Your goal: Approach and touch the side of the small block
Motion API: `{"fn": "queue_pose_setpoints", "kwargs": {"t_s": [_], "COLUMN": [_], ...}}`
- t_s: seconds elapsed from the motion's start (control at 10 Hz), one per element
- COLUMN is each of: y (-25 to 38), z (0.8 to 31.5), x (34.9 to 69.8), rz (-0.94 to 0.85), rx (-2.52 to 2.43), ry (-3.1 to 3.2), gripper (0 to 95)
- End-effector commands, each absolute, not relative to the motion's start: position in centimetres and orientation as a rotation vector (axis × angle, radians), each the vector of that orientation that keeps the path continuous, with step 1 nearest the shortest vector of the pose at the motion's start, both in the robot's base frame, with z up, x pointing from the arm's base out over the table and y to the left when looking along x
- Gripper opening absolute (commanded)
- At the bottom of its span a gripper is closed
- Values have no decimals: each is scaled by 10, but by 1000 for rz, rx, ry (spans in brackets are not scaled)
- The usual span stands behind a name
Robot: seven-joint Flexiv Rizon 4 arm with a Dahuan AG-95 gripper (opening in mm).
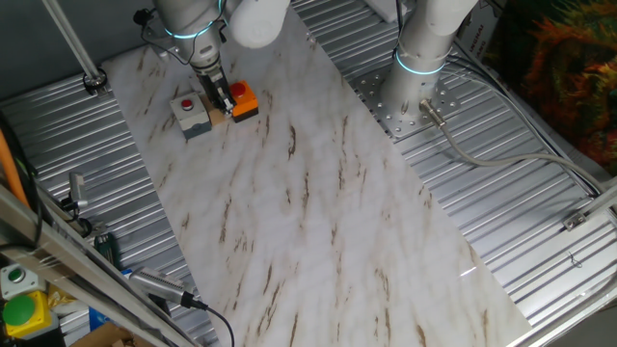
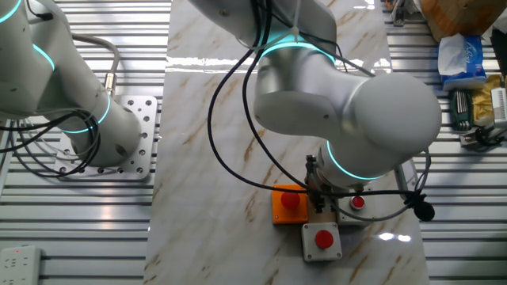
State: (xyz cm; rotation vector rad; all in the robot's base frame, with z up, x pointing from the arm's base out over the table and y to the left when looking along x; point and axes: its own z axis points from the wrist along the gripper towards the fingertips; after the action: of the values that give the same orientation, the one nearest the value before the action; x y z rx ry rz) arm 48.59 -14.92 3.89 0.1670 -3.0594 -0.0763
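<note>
Since the job is only a side touch, I have the gripper low at the desk's far left, against the small orange block, beside a grey button box; whether its fingers are parted, I cannot tell.

I'm looking at a robotics lab bench: a marble-patterned desk set on ribbed aluminium plating, two white arms with glowing cyan rings, one bolted to a drilled mounting plate. Loose cables trail across the metal, and tools lie at the far right edge.
</note>
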Motion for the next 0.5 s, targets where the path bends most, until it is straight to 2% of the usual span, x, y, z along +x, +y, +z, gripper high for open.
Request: {"fn": "queue_pose_setpoints", "kwargs": {"t_s": [0.1, 0.5], "y": [-149, -148], "z": [40, 43], "x": [486, 485], "rz": [-71, -70], "rx": [165, 163], "ry": [-3058, -3051], "gripper": [0, 0]}}
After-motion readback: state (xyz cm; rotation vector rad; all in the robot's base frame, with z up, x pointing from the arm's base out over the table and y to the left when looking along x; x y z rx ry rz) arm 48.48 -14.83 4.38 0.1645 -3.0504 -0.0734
